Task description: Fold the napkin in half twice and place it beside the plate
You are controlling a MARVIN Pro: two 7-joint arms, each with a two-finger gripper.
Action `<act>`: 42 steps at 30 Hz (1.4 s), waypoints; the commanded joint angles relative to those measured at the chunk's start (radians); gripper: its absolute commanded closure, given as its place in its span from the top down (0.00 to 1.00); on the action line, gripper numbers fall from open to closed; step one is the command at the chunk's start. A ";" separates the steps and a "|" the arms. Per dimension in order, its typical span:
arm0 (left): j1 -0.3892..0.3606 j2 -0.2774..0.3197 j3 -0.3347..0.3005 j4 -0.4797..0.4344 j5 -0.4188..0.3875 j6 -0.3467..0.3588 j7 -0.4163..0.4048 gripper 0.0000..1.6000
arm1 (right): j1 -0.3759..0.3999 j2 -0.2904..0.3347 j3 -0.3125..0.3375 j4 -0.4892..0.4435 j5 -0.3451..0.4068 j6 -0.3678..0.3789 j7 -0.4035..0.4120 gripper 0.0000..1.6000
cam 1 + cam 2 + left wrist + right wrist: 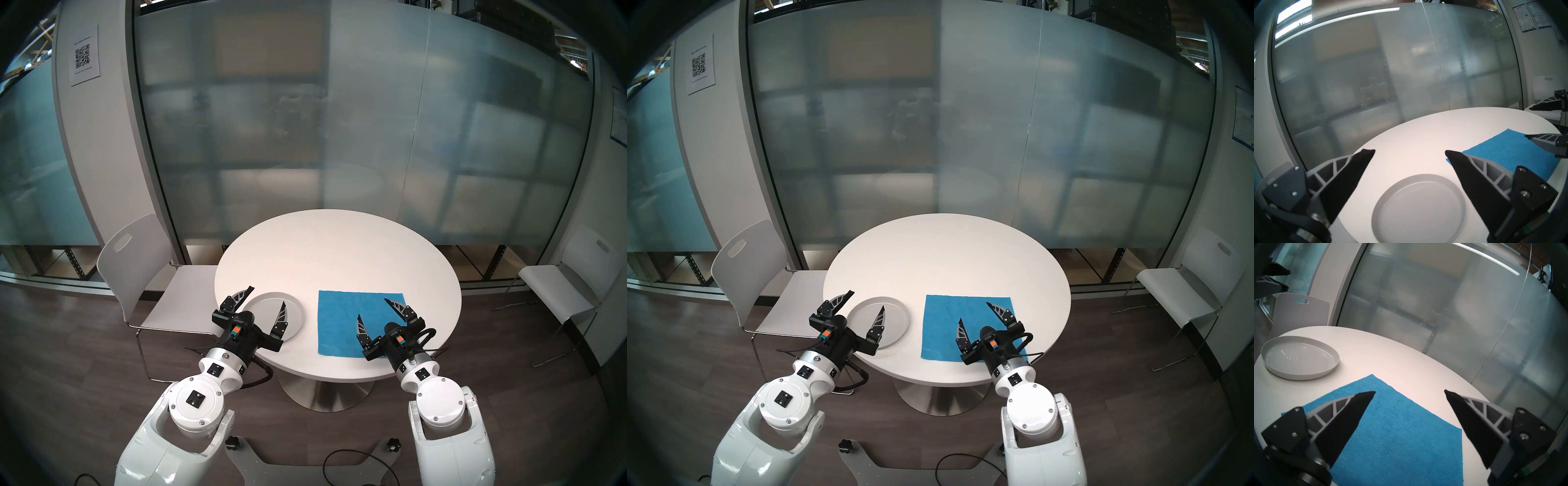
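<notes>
Two grippers hover over the near edge of the one round white table [339, 244], both with jaws spread wide and nothing between them. Under the left gripper [266, 297] sits the single plate [271, 300], grey-white and bare, one finger above its dish and the other out past its left rim. Under the right gripper [372, 308] lies the one blue napkin [342, 322], flat and unfolded, just right of the plate with a strip of table between them. Farther out stand two white chairs: one [135, 271] left of the left gripper, one [570, 288] well right of the right gripper.
</notes>
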 commanded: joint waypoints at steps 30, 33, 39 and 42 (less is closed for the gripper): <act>-0.001 0.000 0.000 -0.013 0.000 -0.002 0.000 1.00 | -0.063 0.007 0.030 -0.103 0.043 0.033 0.058 1.00; -0.001 0.000 0.000 -0.013 0.000 -0.002 0.000 1.00 | -0.088 -0.005 0.039 -0.136 0.040 0.051 0.053 1.00; -0.001 0.000 0.000 -0.012 0.000 -0.002 0.000 1.00 | -0.129 -0.028 0.053 -0.174 0.061 0.085 -0.012 1.00; -0.001 0.000 0.000 -0.012 0.000 -0.002 0.000 1.00 | -0.142 -0.028 0.049 -0.179 0.094 0.099 -0.073 1.00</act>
